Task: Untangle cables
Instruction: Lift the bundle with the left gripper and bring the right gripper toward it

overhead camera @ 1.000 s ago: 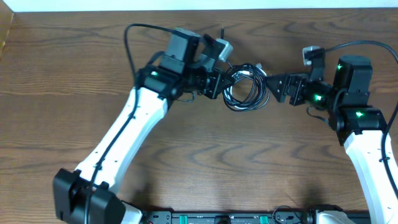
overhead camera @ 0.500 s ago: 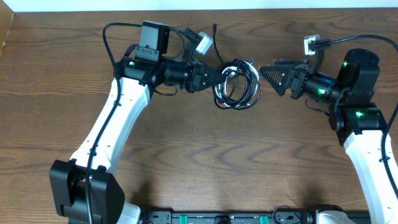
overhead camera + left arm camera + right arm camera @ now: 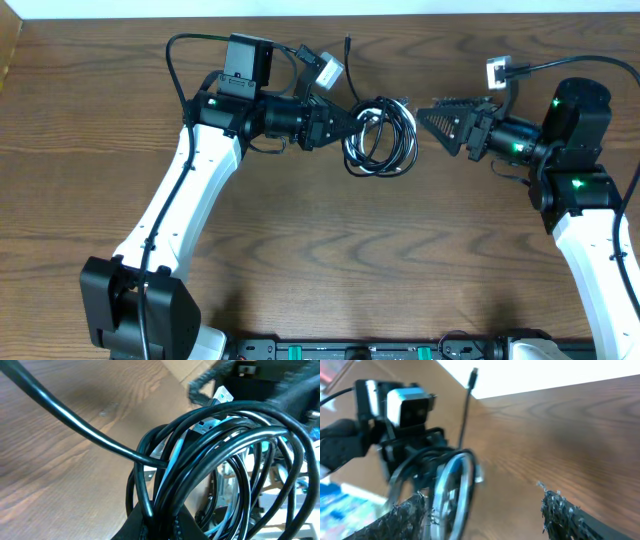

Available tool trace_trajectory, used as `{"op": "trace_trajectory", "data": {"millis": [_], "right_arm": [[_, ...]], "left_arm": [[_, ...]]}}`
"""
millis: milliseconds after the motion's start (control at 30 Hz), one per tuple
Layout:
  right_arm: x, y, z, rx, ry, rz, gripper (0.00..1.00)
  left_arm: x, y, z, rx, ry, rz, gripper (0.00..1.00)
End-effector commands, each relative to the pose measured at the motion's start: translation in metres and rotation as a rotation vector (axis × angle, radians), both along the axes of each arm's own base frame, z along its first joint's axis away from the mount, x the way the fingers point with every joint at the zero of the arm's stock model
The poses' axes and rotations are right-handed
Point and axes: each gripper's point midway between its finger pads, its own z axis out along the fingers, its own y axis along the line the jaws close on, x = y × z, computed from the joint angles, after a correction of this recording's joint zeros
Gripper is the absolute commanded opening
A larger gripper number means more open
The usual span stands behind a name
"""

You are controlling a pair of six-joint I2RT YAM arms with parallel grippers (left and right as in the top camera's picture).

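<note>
The cables [image 3: 381, 136] are a coiled bundle, black loops with a white cord wound in, held up over the middle of the table. My left gripper [image 3: 350, 118] is shut on the bundle's left side; in the left wrist view the black and white strands [image 3: 210, 455] run up from between the fingers [image 3: 162, 527]. A black plug end [image 3: 346, 43] sticks up toward the back edge. My right gripper [image 3: 432, 113] is open just right of the bundle, not touching it. In the right wrist view its fingers [image 3: 485, 510] straddle open air beside the blurred coil [image 3: 451, 485].
Thick black cords run from both arm bases, one over the left arm [image 3: 190, 42] and one at the right [image 3: 570, 66]. The wooden table [image 3: 330, 250] stretches in front of the arms. Its back edge [image 3: 420, 12] is just behind the bundle.
One second ago the left arm was further right and lower; it swung left and lifted the bundle. The right gripper rose slightly and closed a little. Little has moved in the last half second.
</note>
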Motion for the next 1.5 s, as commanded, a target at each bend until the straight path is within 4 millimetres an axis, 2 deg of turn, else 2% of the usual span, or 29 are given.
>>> {"op": "trace_trajectory", "data": {"millis": [0,167,300,467,567,833,967,1067,1267,1467], "right_arm": [[-0.012,0.014,0.007,0.039,0.004,0.102,0.73],[-0.011,0.028,-0.003,0.034,0.031,0.132,0.77],[-0.006,0.045,-0.024,0.010,0.087,0.138,0.81],[0.001,0.067,-0.045,-0.014,0.130,0.141,0.80],[0.010,0.068,-0.056,-0.043,0.146,0.092,0.71],[0.033,0.050,-0.087,-0.159,0.215,-0.119,0.30],[0.039,0.043,-0.091,-0.185,0.216,-0.170,0.17],[0.041,0.032,-0.104,-0.219,0.280,-0.246,0.07],[0.033,0.015,-0.130,-0.307,0.381,-0.322,0.01],[0.024,0.008,-0.143,-0.351,0.440,-0.340,0.01]], "left_arm": [[0.005,0.002,-0.002,0.015,-0.027,0.011,0.07],[0.017,0.009,-0.014,0.092,-0.010,0.096,0.07],[0.021,0.011,-0.018,0.117,-0.008,0.123,0.07],[0.038,0.027,-0.036,0.240,0.018,0.268,0.07],[0.045,0.035,-0.042,0.289,0.011,0.314,0.07],[0.046,0.037,-0.044,0.299,0.008,0.324,0.07],[0.046,0.037,-0.044,0.300,0.008,0.325,0.07],[0.048,0.041,-0.047,0.323,0.005,0.344,0.07],[0.050,0.053,-0.058,0.399,0.020,0.391,0.07],[0.034,0.056,-0.073,0.437,0.098,0.374,0.07]]}}
